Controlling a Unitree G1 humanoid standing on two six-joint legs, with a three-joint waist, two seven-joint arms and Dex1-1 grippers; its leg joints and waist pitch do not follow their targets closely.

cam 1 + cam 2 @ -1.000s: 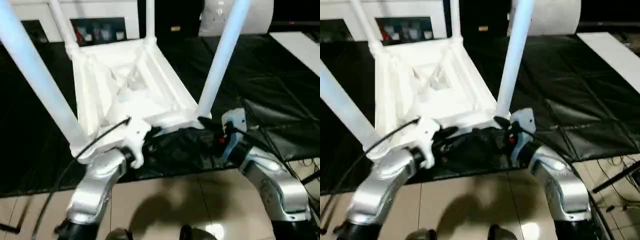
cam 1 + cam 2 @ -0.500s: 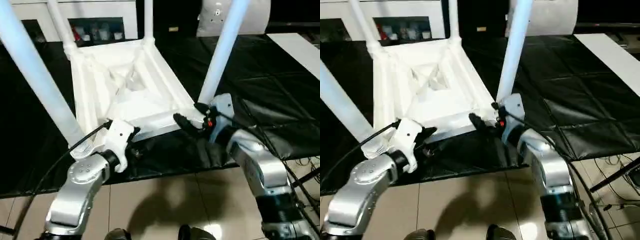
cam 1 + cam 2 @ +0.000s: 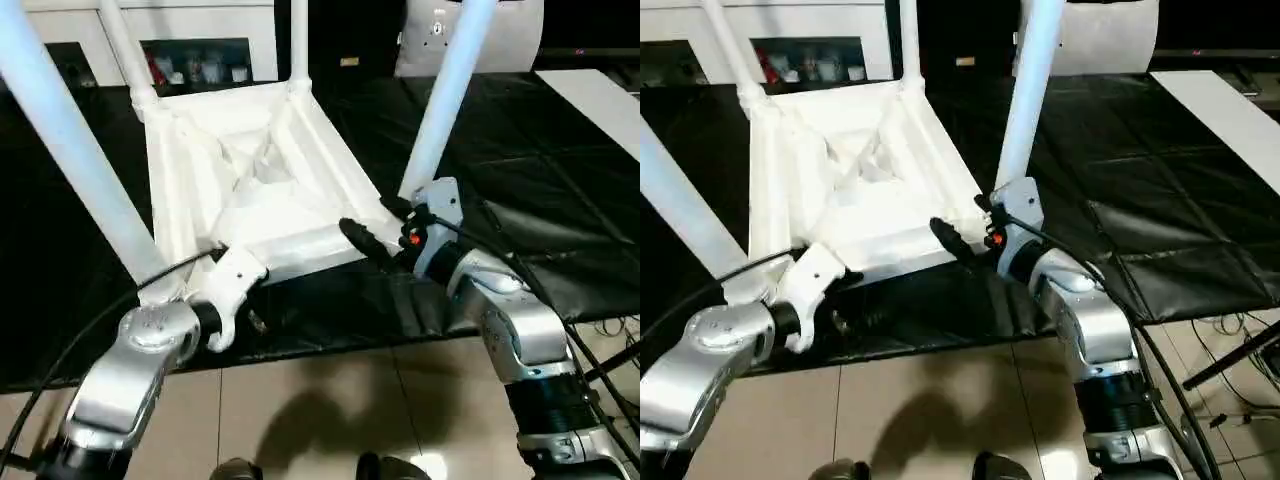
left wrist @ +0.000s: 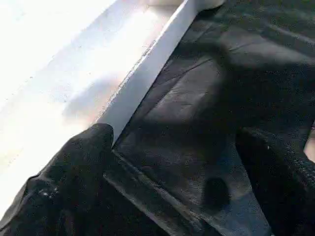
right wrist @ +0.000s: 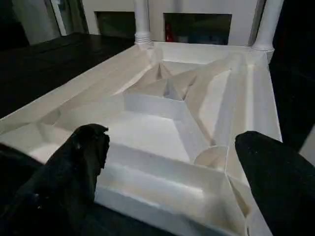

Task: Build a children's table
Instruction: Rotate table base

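Your tabletop [image 3: 255, 190] lies upside down on the black work table [image 3: 560, 170], ribbed side up, at about 12 o'clock from you and close in. All four legs stand in the corner sockets: near-left leg [image 3: 75, 165] at 10 o'clock, near-right leg [image 3: 445, 95] at 1 o'clock, and the two far legs [image 3: 125, 50] up at 11 and 12.

Your left gripper [image 4: 182, 162] sits just off the near rim near its middle, at about 6 o'clock from the tabletop's centre. Its fingers [image 4: 74, 172] are spread wide with only black cloth between them; one lies right beside the white rim, and you cannot tell whether it touches. Your right gripper [image 5: 170, 162] points across the ribbed underside from near the near-right corner, at about 4 o'clock. Its fingers [image 5: 78, 157] are also spread wide and hold nothing.

Judging by the thin moulded plastic, expect the whole thing to be light but bulky and top-heavy with the legs up. The shell looks stiff along its ribs and rim, smooth and probably slippery on the flat faces. The legs seem screwed in, so twisting one may work it loose.

Take hold of the near rim wall with both grippers, one near each near corner, fingers straddling the wall. The ribs behind it should give a stop against slipping. Avoid pinching the tapered legs, where the fingers would likely slide.
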